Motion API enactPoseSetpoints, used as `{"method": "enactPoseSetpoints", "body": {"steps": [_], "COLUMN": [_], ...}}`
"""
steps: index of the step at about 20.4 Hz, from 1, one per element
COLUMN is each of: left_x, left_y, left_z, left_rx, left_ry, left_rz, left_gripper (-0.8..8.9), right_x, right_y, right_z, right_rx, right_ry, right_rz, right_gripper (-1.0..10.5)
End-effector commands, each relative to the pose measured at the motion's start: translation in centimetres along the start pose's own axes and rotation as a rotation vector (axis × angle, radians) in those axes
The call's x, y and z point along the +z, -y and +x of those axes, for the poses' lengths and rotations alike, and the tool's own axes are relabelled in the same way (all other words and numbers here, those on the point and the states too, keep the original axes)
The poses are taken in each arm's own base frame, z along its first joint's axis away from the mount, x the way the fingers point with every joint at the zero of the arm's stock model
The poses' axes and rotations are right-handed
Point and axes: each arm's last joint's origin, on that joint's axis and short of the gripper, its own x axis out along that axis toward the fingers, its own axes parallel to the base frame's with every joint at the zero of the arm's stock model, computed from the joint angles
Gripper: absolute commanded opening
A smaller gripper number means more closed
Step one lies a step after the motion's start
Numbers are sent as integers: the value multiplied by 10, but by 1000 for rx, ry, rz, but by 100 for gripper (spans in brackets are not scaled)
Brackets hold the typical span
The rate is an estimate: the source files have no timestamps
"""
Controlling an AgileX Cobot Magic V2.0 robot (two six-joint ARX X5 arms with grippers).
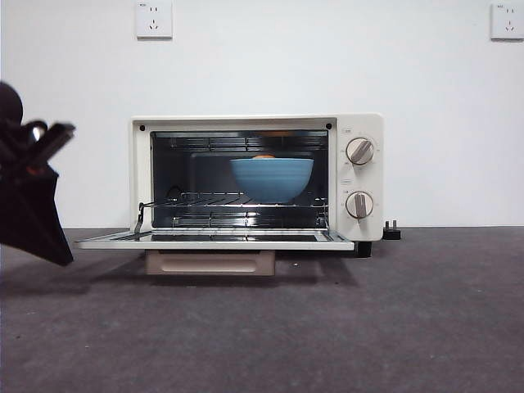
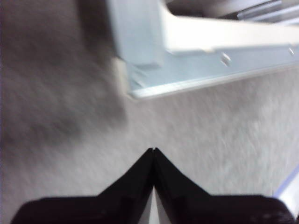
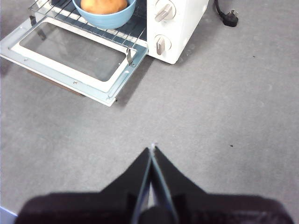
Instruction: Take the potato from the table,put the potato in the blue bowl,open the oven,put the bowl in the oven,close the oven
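Observation:
The cream-white oven (image 1: 352, 176) (image 3: 184, 23) stands with its door (image 1: 213, 240) (image 3: 70, 58) folded down flat. On its wire rack sits the blue bowl (image 1: 272, 178) (image 3: 106, 17), and the orange-brown potato (image 3: 103, 4) (image 1: 264, 156) lies inside it. My left gripper (image 2: 153, 150) is shut and empty, hovering over the table (image 1: 393, 327) just off the open door's left corner (image 2: 140, 88); in the front view it is the dark shape at the left edge (image 1: 33, 196). My right gripper (image 3: 152, 148) is shut and empty, above the bare table in front of the oven's right side.
A black power plug (image 1: 392, 231) (image 3: 229, 17) lies on the table to the right of the oven. Two wall sockets (image 1: 154, 18) (image 1: 507, 20) are mounted on the white wall behind.

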Motion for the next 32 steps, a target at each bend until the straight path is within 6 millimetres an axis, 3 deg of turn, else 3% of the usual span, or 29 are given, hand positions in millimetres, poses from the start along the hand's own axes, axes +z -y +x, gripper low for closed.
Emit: {"method": "enactPoseSetpoints", "body": {"steps": [1,6,16,27,32], "left_x": [5,14,23,37,60], "left_y": [-12,-27,-27,-18,-5], "left_z": [6,15,17,10,-8], "left_rx": [-31,-50,-96,-356,-398], "left_ry": [31,75,141,179,238], "left_rz": [-96,-193,-239,-259,-237], "left_gripper": [-8,-8,-8,-8,-8], "right_x": [-1,-1,-1,-1,-2], "right_y": [0,0,0,-1,-1], "right_z": [3,3,3,3,3], "right_rx": [3,3,10,34,36], "right_ry": [-2,-3,-3,-7,-7], "right_rz": [23,49,58,101,117], "right_gripper": [-8,-8,-8,-8,-8]}}
